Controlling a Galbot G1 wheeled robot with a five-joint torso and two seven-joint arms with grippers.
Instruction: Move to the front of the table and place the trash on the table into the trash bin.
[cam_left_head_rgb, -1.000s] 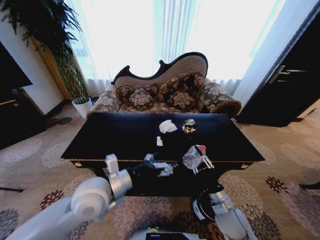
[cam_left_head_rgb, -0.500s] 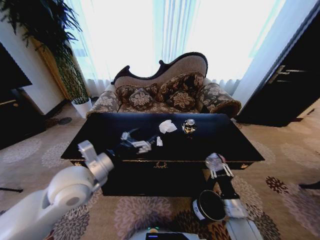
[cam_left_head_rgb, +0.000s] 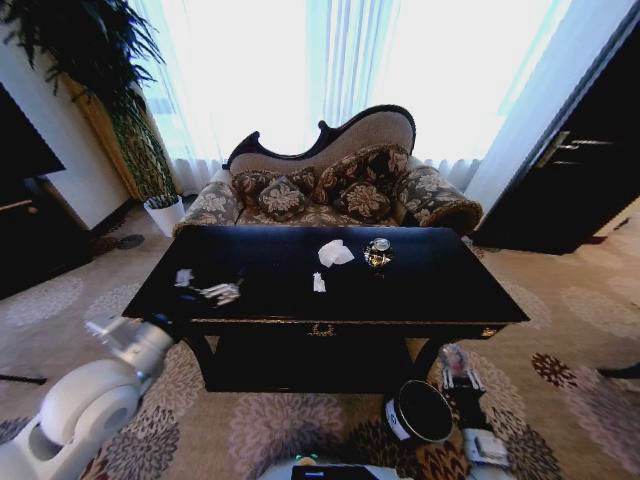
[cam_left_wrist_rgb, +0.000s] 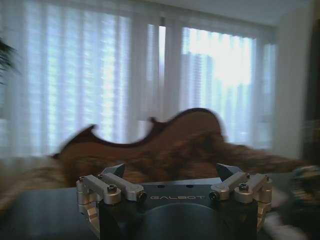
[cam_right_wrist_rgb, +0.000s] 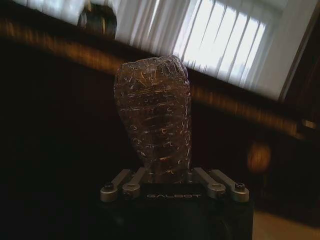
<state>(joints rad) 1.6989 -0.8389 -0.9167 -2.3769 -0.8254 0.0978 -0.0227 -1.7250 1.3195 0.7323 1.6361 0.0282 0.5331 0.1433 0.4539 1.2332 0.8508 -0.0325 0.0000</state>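
Note:
On the black table (cam_left_head_rgb: 440, 290) lie a lumpy white tissue (cam_left_head_rgb: 335, 253), a tiny white scrap (cam_left_head_rgb: 319, 283) and a small dark shiny round object (cam_left_head_rgb: 378, 253). My right gripper (cam_left_head_rgb: 455, 365) hangs below the table's front edge, just right of the black trash bin (cam_left_head_rgb: 420, 412) on the carpet. It is shut on the clear ribbed bottle (cam_right_wrist_rgb: 152, 125), which stands up between the fingers (cam_right_wrist_rgb: 122, 181) of the right gripper (cam_right_wrist_rgb: 172, 176). My left gripper (cam_left_head_rgb: 210, 292) hovers over the table's left front part. In its wrist view the left gripper (cam_left_wrist_rgb: 172, 172) is open with nothing in it.
A patterned sofa (cam_left_head_rgb: 330, 190) stands behind the table. A potted plant (cam_left_head_rgb: 150, 160) is at the back left and a dark door (cam_left_head_rgb: 580, 160) at the right. Patterned carpet (cam_left_head_rgb: 90, 310) lies open on both sides of the table.
The right gripper carried the bottle off the table's front edge and down beside the bin. The left arm swung from the table's middle out to its left front.

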